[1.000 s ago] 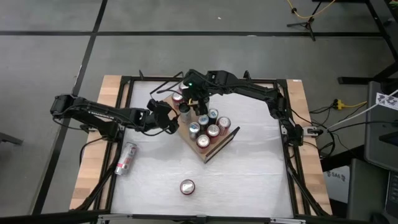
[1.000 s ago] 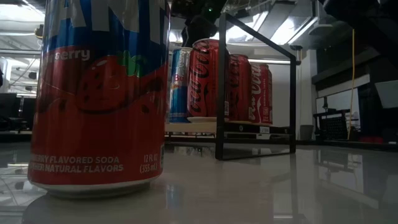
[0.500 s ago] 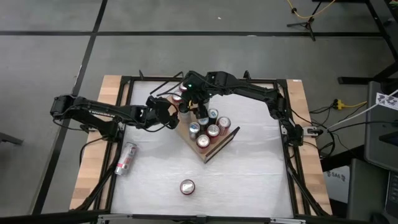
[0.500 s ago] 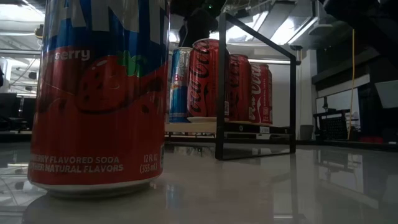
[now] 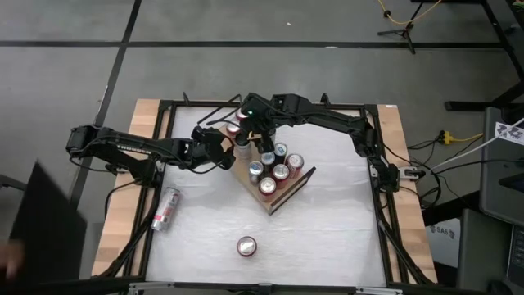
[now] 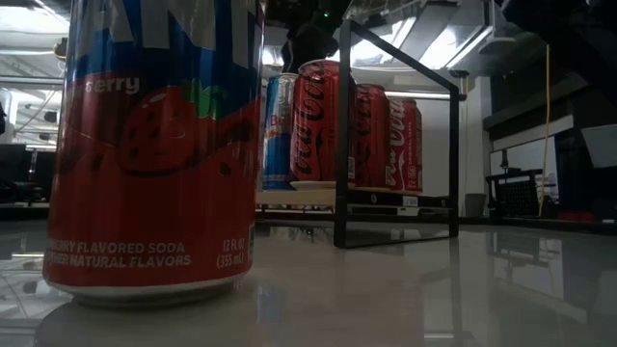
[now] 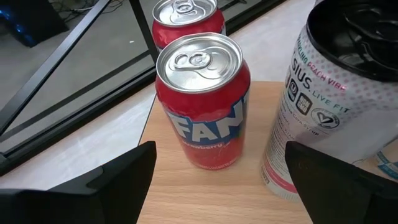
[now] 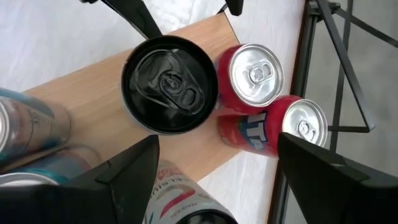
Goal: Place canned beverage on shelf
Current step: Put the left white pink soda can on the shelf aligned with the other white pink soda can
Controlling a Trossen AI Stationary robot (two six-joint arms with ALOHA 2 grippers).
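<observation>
Between the left gripper's wide-spread fingers stands a red can on the shelf.

Upright cans crowd the shelf, leaving patches of bare board between them.

Strawberry soda can top cut off by low view's upper edge. Shelf board partly hidden behind that can. White slim can cropped in left wrist view, brand name partly unreadable. Blurred dark shape beside surface, unidentifiable.
</observation>
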